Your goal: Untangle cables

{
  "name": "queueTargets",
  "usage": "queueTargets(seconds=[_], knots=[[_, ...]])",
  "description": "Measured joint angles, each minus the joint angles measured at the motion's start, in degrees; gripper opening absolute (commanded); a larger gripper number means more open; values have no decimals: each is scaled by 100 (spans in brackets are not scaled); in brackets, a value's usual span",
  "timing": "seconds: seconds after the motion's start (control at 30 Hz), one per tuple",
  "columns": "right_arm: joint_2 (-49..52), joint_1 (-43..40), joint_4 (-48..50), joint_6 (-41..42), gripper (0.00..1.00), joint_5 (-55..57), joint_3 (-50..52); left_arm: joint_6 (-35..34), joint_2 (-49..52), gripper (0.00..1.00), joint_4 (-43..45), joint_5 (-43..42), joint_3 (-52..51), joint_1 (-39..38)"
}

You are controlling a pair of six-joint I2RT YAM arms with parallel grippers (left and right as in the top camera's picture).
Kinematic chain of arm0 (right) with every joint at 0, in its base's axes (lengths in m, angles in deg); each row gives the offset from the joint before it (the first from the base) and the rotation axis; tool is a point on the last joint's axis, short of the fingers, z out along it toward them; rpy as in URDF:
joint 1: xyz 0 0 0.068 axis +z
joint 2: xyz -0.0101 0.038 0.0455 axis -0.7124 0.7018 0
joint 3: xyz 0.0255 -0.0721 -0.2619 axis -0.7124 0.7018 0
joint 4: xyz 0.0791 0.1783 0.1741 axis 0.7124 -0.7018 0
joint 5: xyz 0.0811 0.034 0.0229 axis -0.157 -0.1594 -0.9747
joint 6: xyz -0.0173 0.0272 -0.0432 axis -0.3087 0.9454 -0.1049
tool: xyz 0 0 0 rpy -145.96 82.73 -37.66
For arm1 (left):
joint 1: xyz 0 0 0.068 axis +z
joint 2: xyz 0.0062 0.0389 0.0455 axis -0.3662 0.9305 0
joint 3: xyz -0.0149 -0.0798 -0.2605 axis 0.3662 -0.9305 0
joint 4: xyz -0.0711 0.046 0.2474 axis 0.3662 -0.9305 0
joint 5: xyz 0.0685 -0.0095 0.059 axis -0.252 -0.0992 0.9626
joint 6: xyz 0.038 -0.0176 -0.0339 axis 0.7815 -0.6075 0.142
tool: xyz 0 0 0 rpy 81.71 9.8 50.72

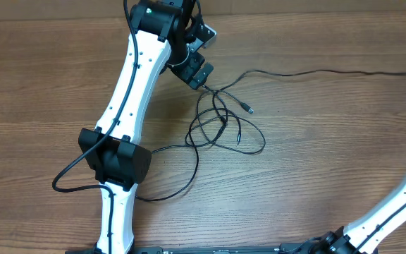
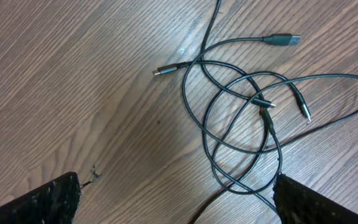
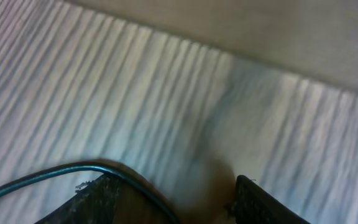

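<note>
The cables point(image 1: 220, 125) are thin black cords lying in a tangle of overlapping loops on the wooden table, with small plugs sticking out. One long strand point(image 1: 330, 71) runs off to the right edge. My left gripper point(image 1: 201, 76) hovers at the tangle's upper left. In the left wrist view it point(image 2: 176, 183) is wide open and empty, and the looped cables point(image 2: 247, 106) lie ahead, with one loop close to the right finger. My right gripper point(image 3: 176, 190) is open, and a black cable point(image 3: 73, 169) passes over its left finger and down between the fingers. That view is blurred.
The left arm point(image 1: 129, 92) stretches from the front edge to the back of the table, with its own thick black wiring point(image 1: 69, 176) looping at its left. Part of the right arm point(image 1: 393, 212) shows at the front right corner. A USB plug point(image 2: 284, 40) lies at the tangle's far side.
</note>
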Motion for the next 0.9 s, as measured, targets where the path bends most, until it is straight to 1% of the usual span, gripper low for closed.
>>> queueTargets(seconds=[0.03,0.1,0.13,0.27,0.47,0.6,0.7,0.8,0.9], knots=[[0,-37,13,-48,72,-74,0,2,0,100,-2,0,0,0],[-7,-61,9,-160,89,-186,-7,24,0,100,-28,0,0,0],[-11,-57,0,-186,100,-240,-11,46,0,100,-63,2,0,0],[-76,20,-144,-321,100,-350,-11,153,0,99,-153,0,0,0],[-402,181,-654,-334,100,-623,153,195,0,100,-173,0,0,0],[-914,409,-968,-345,100,-817,214,195,0,100,-170,0,0,0],[-1530,678,-1316,-396,100,-935,212,195,0,100,-162,2,0,0],[-2131,1047,-1749,-518,100,-1141,192,195,0,99,-101,0,0,0],[-2450,1534,-2288,-597,100,-1526,149,195,0,100,-26,0,0,0]])
